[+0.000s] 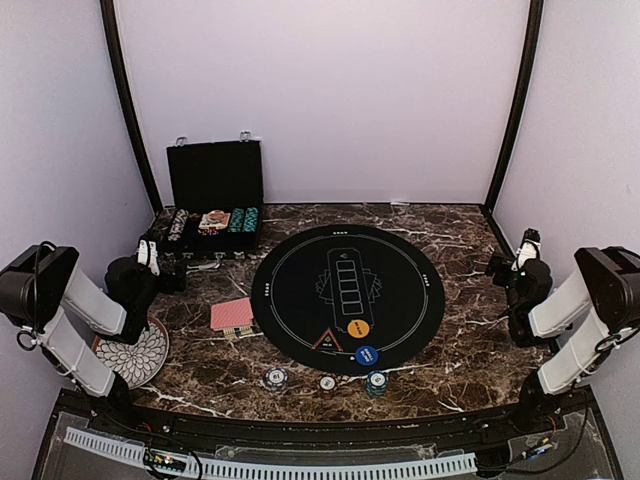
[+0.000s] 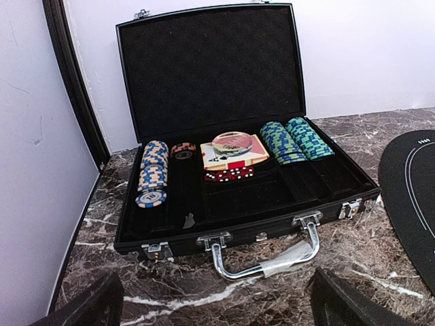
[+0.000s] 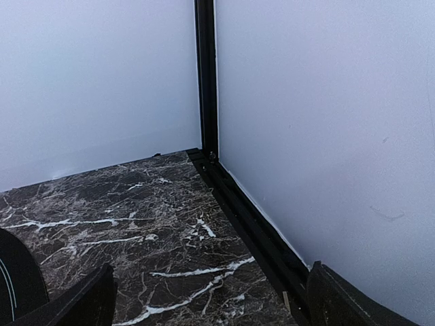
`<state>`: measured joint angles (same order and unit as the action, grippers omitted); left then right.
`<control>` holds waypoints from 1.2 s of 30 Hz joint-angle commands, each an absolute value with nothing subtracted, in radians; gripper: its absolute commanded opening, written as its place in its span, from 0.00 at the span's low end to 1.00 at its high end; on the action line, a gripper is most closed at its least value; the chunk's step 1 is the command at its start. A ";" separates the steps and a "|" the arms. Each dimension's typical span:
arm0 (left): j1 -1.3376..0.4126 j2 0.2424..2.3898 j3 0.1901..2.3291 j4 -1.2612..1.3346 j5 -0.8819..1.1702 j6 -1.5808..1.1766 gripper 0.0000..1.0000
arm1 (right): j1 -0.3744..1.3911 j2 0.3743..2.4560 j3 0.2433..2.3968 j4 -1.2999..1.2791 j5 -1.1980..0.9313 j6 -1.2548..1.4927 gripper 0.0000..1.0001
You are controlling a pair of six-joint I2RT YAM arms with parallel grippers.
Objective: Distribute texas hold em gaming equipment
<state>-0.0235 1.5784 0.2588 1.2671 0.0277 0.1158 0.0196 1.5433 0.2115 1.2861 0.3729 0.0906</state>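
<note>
Both pairs of fingers stand wide apart and hold nothing. Left gripper (image 2: 214, 299) shows only its two dark fingertips (image 2: 85, 305) at the bottom corners of the left wrist view, spread well apart above the brown white-veined marble table (image 1: 460, 340). Right gripper (image 3: 211, 299) is spread the same way in the right wrist view, which looks at bare marble, a black corner post (image 3: 205, 75) and pale walls, plus a sliver of the round black felt playing mat (image 1: 347, 297) at the lower left.

The left wrist view looks into the black hinged case (image 2: 211, 68), lid upright, and gives detail that the overhead view shows only as small blobs: a row of blue-and-tan striped poker chips (image 2: 153, 173) at the left, two rows of green-and-blue chips (image 2: 293, 139) at the right, a boxed deck of playing cards (image 2: 234, 155) in the middle, and red dice (image 2: 229, 174) just in front of it.

Only the overhead view shows the rest. An orange round button (image 1: 359, 328), a blue round button (image 1: 366, 355) and a red-edged black triangle marker (image 1: 327, 342) lie on the mat's near part. A red-backed stack of cards (image 1: 232, 315) lies just left of the mat. Three small chip piles (image 1: 326, 381) sit in a row near the table's front edge. A white-and-brown flower-patterned plate (image 1: 145, 355) lies partly under the left arm.
</note>
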 commanded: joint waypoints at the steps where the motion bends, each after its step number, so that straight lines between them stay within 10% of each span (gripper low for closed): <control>1: -0.020 1.574 0.258 1.292 0.023 0.109 0.99 | 0.025 1.547 0.216 1.327 0.370 0.092 0.99; 22: -0.013 1.570 0.267 1.276 0.031 0.102 0.99 | 0.054 1.514 0.198 1.339 0.434 0.082 0.99; 32: -0.009 1.468 0.523 0.666 0.072 0.227 0.99 | 0.063 1.514 0.195 1.354 0.428 0.062 0.99; 36: -0.008 1.446 0.611 0.517 0.085 0.231 0.99 | 0.077 1.375 0.417 0.838 0.478 0.050 0.99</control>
